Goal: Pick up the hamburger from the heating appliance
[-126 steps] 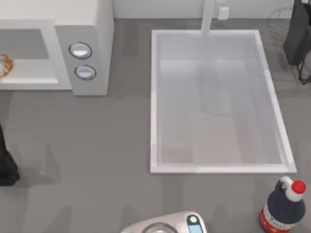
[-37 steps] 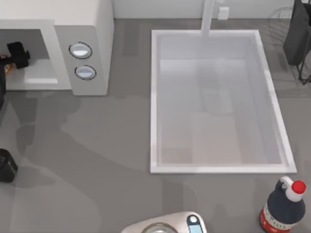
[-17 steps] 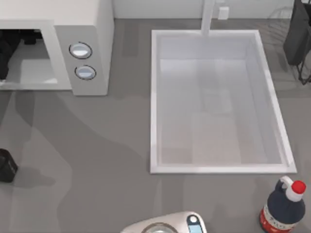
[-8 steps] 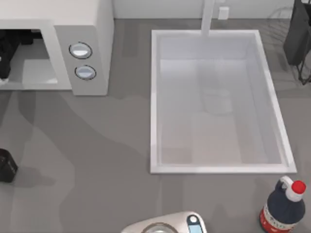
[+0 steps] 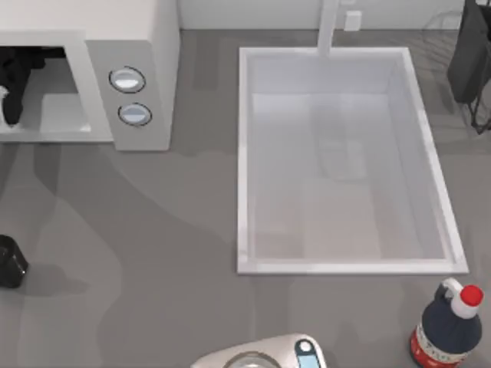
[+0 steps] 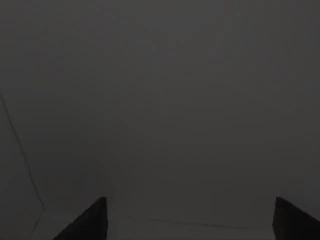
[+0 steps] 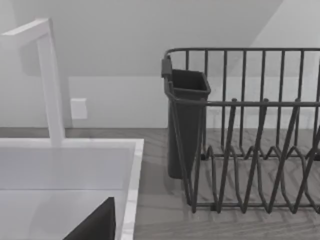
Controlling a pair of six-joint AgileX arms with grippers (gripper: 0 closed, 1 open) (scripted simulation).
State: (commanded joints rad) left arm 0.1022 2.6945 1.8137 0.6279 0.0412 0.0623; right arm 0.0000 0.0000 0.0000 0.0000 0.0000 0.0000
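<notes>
While the sink basin (image 5: 345, 161) takes up the table's right half, the heating appliance (image 5: 130, 46) sits at the upper left with its cavity open – that's where the risk is. Left arm reaches into that cavity; the left gripper (image 5: 14, 80) is a dark shape at the cavity's left edge. Left wrist view is dark, two dark fingertips (image 6: 90, 222) set wide apart, so jaws look open, nothing between them. Hamburger isn't visible; likely hidden under the arm inside the cavity, cannot tell exactly where. Risks: closing blind and missing or squashing the bun, or clipping the cavity wall or roof on the way out – tight space. Right arm idles near the dish rack (image 7: 250, 130), far right; jaws cannot tell.
</notes>
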